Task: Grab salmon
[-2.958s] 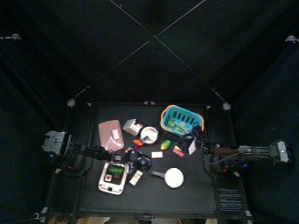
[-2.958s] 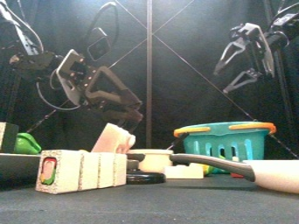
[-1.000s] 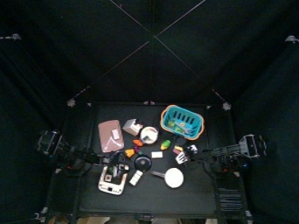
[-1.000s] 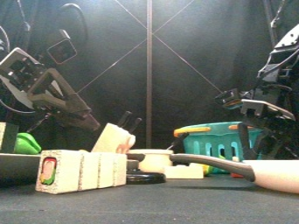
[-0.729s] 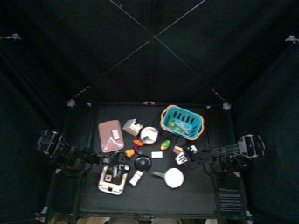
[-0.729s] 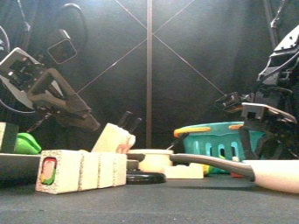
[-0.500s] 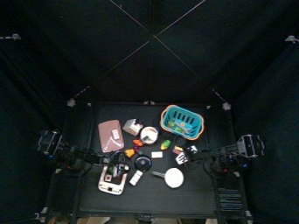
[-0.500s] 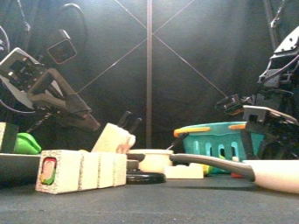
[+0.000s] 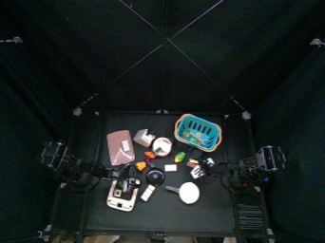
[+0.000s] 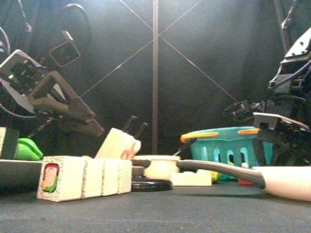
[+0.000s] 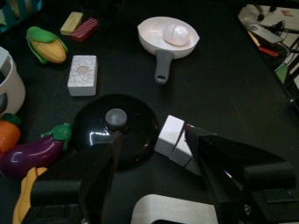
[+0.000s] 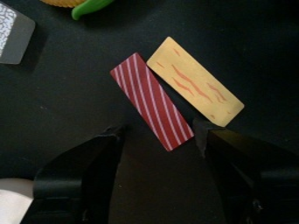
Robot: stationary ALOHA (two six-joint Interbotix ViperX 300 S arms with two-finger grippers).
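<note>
top view looks straight down from high above; front view looks level from the table edge, close. both show the teal basket [image 9: 197, 130] [image 10: 234, 146]. wrist views look down, close.

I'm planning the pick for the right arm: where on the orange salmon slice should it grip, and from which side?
Grip the salmon slice across its narrow width near the middle, coming straight down. It lies flat and is long and thin. Its long edge beside the red striped slice leaves little gap, so the right end effector needs care there.
</note>
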